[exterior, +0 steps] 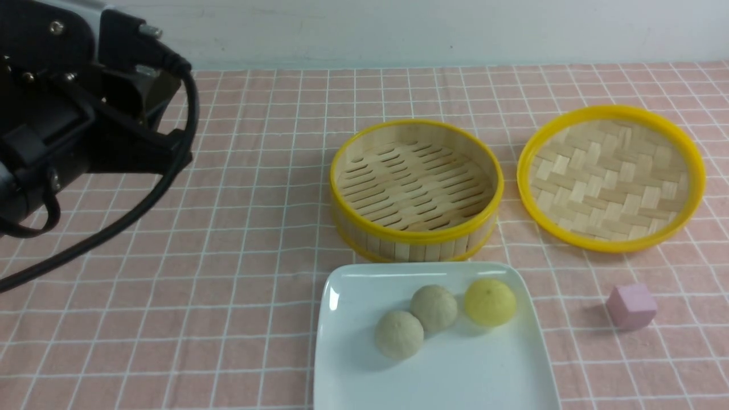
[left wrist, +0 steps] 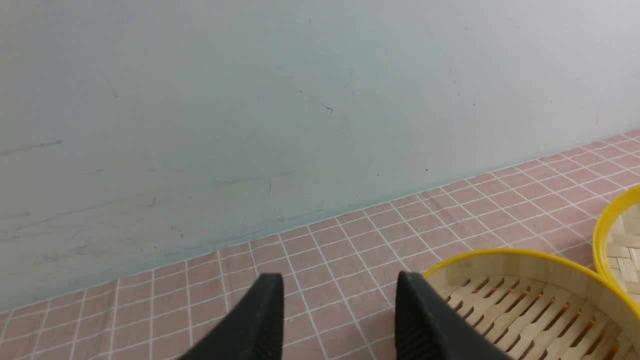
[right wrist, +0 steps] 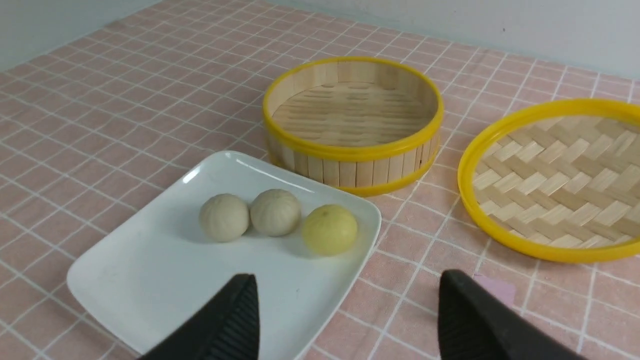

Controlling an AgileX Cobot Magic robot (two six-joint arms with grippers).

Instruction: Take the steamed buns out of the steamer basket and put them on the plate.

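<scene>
All three steamed buns lie in a row on the white square plate (exterior: 455,376): two pale beige ones (exterior: 398,334) (exterior: 434,307) and a yellow one (exterior: 490,302). Behind the plate, the bamboo steamer basket (exterior: 416,182) stands with nothing in it. My left arm (exterior: 74,114) is raised at the far left. Its gripper (left wrist: 339,277) is open and holds nothing, beside the basket (left wrist: 525,300). My right gripper (right wrist: 347,276) is open and holds nothing, hovering near the plate's (right wrist: 150,280) corner, on the near side of the yellow bun (right wrist: 329,229).
A shallow yellow-rimmed woven tray (exterior: 612,176) lies to the right of the basket. A small pink cube (exterior: 631,306) sits right of the plate, partly hidden behind a right finger in the right wrist view. A pink checked cloth covers the table and a pale wall stands behind it.
</scene>
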